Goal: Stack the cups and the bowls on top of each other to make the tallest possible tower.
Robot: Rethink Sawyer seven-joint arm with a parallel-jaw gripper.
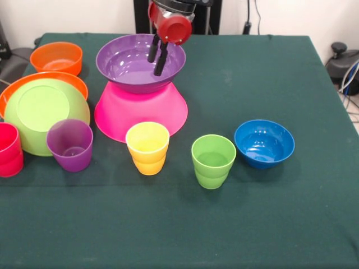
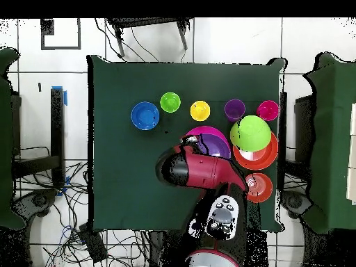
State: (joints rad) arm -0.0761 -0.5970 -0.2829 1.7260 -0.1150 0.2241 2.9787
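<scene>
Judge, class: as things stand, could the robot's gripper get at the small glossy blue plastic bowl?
Probably yes. The small glossy blue plastic bowl stands upright and alone on the green table, apart from the green ribbed plastic cup, with nothing over it. The gripper hangs inside the purple plastic bowl, so it must rise first.

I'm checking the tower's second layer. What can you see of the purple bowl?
The purple bowl is round, glossy and looks like plastic. It sits upright, mouth up, on the flat bottom of the upside-down pink bowl, near the table's far side. The gripper reaches down inside it, with two dark jaws slightly apart; whether they touch the bowl's floor I cannot tell. Nothing else lies in it.
</scene>
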